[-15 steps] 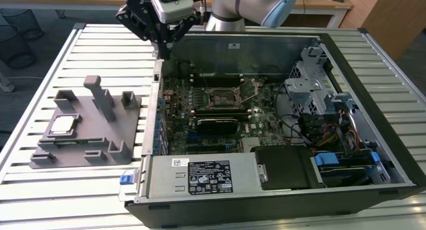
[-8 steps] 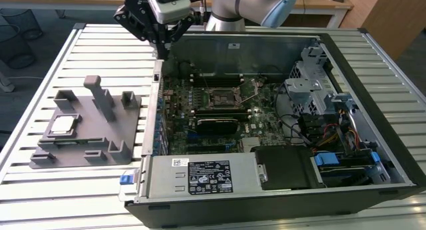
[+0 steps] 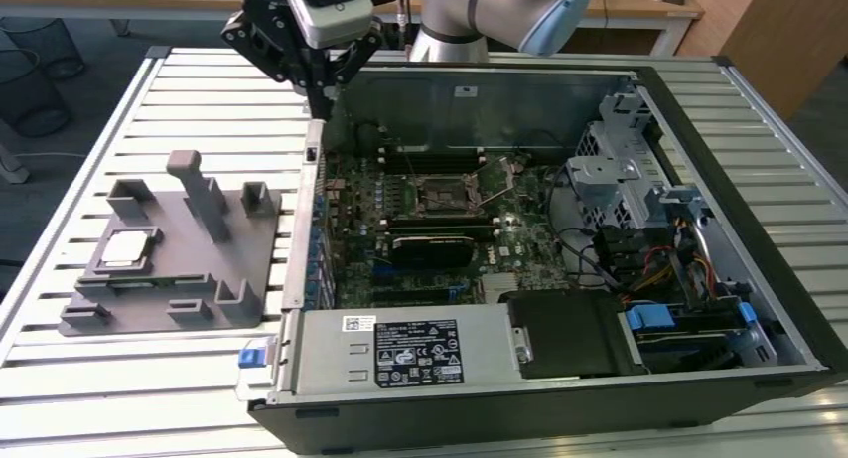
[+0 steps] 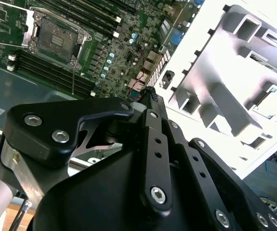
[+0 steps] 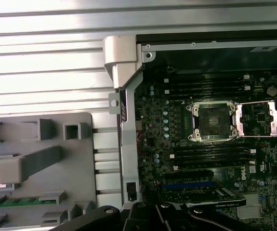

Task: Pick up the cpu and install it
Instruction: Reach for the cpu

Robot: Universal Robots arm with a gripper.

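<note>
Over the case [image 3: 478,105] wall by the desk's [image 3: 186,90] far edge, the claw [image 3: 322,102] hangs pinched narrow and empty, with the cpu [image 3: 126,249] lying flat in the tray [image 3: 212,309] toward the exterior view's left, well apart and nearer the desk's front edge.

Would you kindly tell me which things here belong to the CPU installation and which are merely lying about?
Part of the job:
- cpu, lying in the grey holder tray
- open motherboard socket
- gripper

Just lying about:
- green memory module in the same tray
- power supply
- drive cage
- cables
</note>
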